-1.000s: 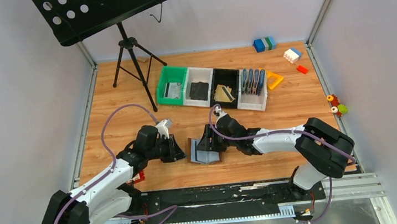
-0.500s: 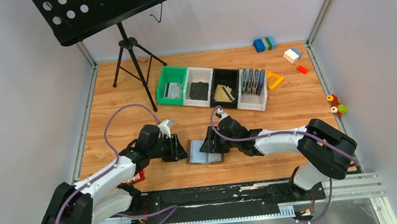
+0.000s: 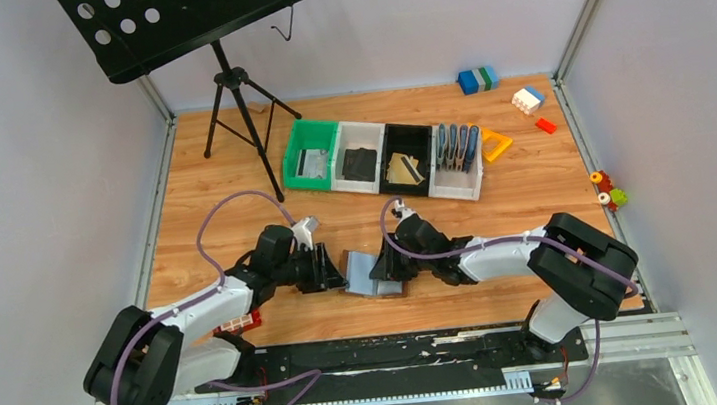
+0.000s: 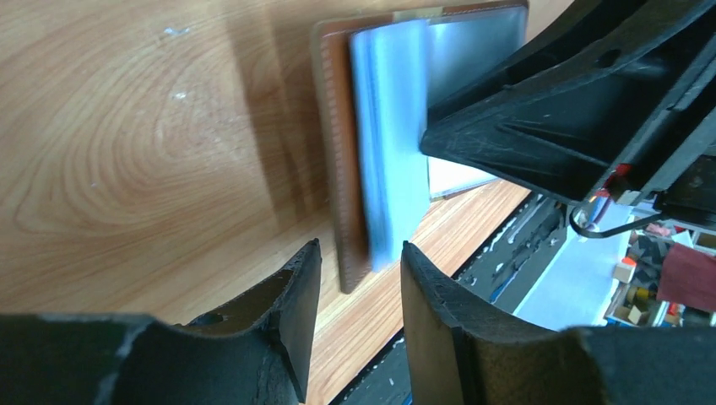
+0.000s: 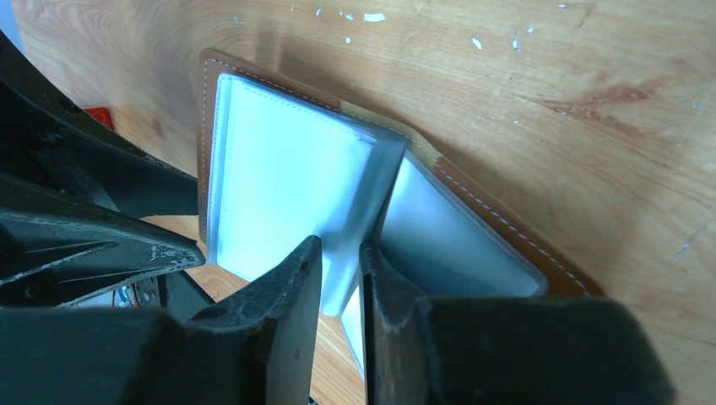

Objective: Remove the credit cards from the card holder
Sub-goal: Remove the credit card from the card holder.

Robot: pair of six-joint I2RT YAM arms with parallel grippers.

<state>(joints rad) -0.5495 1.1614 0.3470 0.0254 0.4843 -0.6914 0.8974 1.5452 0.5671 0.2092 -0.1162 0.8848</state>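
The brown leather card holder (image 3: 360, 273) lies open on the table between my two grippers. One grey-blue inner pocket leaf (image 5: 376, 181) stands up from it, pinched by my right gripper (image 5: 340, 245), which is shut on it. This leaf (image 4: 390, 143) looks blurred in the left wrist view, above the brown cover (image 4: 338, 169). My left gripper (image 4: 360, 249) is open at the holder's left edge, with nothing between its fingers. From above, the left gripper (image 3: 333, 268) and right gripper (image 3: 382, 268) flank the holder. I cannot make out any credit cards in its pockets.
A row of bins stands behind: green (image 3: 311, 157), white (image 3: 361, 166), black with a gold card (image 3: 404, 169), and white with blue-handled tools (image 3: 456, 147). A music stand tripod (image 3: 239, 125) is at back left. Toy blocks (image 3: 528, 99) lie at back right.
The left gripper opened beside the holder's edge. The right gripper closed on the inner leaf and raised it; the holder shifted a little.
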